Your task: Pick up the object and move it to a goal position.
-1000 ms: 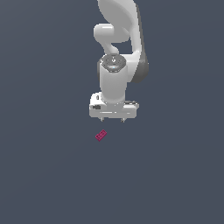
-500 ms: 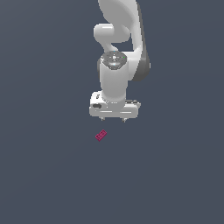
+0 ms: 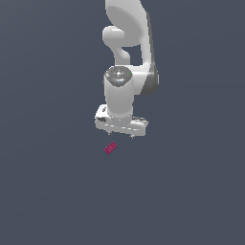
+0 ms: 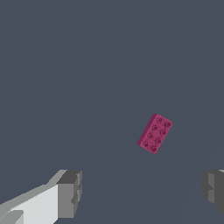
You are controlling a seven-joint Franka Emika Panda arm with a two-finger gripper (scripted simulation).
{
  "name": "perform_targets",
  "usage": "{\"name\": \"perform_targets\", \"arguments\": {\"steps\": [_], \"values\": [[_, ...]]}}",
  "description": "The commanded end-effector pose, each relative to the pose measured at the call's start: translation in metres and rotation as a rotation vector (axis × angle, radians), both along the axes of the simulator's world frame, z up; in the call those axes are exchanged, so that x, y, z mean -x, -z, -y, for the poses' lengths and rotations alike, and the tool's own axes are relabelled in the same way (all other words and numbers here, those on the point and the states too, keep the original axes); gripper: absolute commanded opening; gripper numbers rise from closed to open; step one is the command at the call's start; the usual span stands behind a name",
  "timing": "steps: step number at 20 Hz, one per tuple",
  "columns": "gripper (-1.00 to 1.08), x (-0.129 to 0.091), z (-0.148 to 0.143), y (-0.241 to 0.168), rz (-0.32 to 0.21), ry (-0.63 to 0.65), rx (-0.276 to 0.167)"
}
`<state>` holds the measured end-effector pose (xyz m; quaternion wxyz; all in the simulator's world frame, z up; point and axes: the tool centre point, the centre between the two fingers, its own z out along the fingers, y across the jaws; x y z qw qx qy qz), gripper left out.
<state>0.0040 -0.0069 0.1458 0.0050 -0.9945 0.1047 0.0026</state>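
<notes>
Brick: the object (image 3: 110,148) is a small magenta-pink rectangular brick, seen in the wrist view (image 4: 155,133) with two rows of round studs on its top face.
Brick position: it lies flat on the dark grey floor (image 3: 52,191), turned at a slant, nearest the camera in the exterior view, just below the gripper and toward the exterior view's left of its middle.
Brick contact: it touches only the floor; it is apart from both fingers.
Gripper: the gripper (image 3: 120,134) hangs above the floor with its fingers spread wide and holds nothing.
Fingers: in the wrist view the two grey fingertips (image 4: 70,194) stand far apart, and the brick sits beyond them, nearer to the other fingertip.
Arm: the white arm (image 3: 127,57) stands behind, bent at the elbow, with the wrist pointing straight down.
</notes>
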Motion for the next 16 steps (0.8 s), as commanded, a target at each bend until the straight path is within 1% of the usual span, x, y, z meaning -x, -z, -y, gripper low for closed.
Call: {"name": "perform_targets", "arguments": {"steps": [1, 9, 16], "values": [[1.00, 0.000, 0.007, 0.011, -0.001, 0.065, -0.001], [1.00, 0.000, 0.033, 0.054, -0.001, 0.314, 0.002], [1.00, 0.002, 0.048, 0.076, 0.000, 0.450, 0.008]]}}
